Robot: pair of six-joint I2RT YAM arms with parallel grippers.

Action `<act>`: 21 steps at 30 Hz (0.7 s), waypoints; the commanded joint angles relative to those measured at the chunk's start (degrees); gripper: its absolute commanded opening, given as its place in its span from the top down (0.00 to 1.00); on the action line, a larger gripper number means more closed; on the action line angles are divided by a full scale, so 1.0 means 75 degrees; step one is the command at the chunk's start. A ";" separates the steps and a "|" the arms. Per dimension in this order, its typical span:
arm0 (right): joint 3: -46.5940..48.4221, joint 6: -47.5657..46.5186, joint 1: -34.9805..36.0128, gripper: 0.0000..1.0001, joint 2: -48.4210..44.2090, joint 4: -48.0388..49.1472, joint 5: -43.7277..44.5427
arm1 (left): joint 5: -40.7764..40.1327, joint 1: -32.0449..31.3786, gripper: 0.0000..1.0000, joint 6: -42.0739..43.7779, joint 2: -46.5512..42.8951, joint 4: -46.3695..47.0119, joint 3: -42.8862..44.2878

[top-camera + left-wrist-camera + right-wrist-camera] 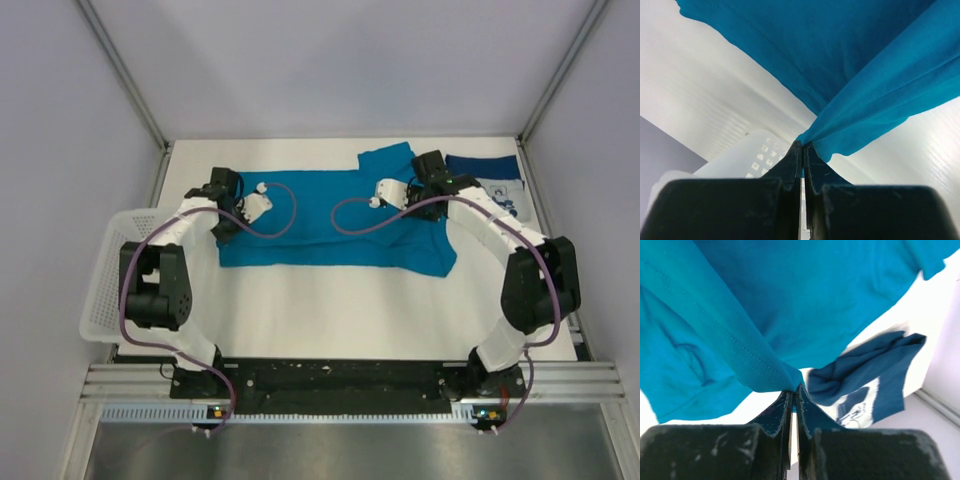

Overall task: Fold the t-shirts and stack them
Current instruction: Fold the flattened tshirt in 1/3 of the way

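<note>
The left hand [802,146] is clenched on the left edge of the teal-blue t-shirt [330,215], and the right hand [794,390] is clenched on a fold near its right end. The shirt stretches across the far half of the white surface [330,310]. The navy printed t-shirt [495,180] lies just beside it at the far right, and a white mesh basket [115,270] sits at the left edge.

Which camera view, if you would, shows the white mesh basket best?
The top external view: the basket shows nearly whole, mesh and rim. The left wrist view catches only one corner; the right wrist view shows none.
</note>
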 commanded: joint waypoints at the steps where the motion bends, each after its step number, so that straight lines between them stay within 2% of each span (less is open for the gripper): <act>1: 0.0808 -0.0755 -0.0090 1.00 0.0453 0.0252 0.0313 | -0.0256 0.0044 1.00 -0.0170 0.0390 -0.0068 0.0357; 11: 0.1582 -0.1330 -0.0113 1.00 0.1356 0.0264 0.0513 | -0.0385 0.0044 1.00 -0.0299 0.0742 0.0084 0.0462; 16: 0.1513 -0.1400 -0.0137 1.00 0.1450 0.0264 0.0454 | -0.0514 0.0044 1.00 -0.0440 0.1140 0.0061 0.0755; 17: 0.1512 -0.1400 -0.0137 1.00 0.1451 0.0264 0.0442 | -0.0537 0.0044 0.98 -0.0463 0.1199 0.0073 0.0790; 20: 0.1501 -0.1389 -0.0160 1.00 0.1497 0.0264 0.0337 | -0.0619 0.0044 0.80 -0.0615 0.1282 0.0213 0.0908; 21: 0.1512 -0.1389 -0.0172 1.00 0.1497 0.0264 0.0325 | -0.0654 0.0044 0.78 -0.0709 0.1270 0.0341 0.0943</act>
